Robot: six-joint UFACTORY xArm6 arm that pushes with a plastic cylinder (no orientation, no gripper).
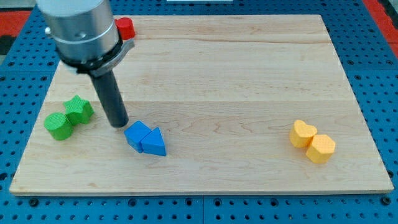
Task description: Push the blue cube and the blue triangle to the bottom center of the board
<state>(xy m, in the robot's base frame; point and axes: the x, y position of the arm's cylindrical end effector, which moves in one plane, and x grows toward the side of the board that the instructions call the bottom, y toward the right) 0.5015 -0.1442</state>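
The blue cube and the blue triangle lie touching each other on the wooden board, left of centre toward the view's bottom. The triangle is on the cube's lower right. My tip rests on the board just to the upper left of the blue cube, very close to it or touching it. The dark rod rises from the tip to the grey arm body at the view's top left.
A green star-shaped block and a green cylinder sit together at the view's left. A yellow heart-shaped block and a yellow hexagon sit together at the right. A red block is at the top edge.
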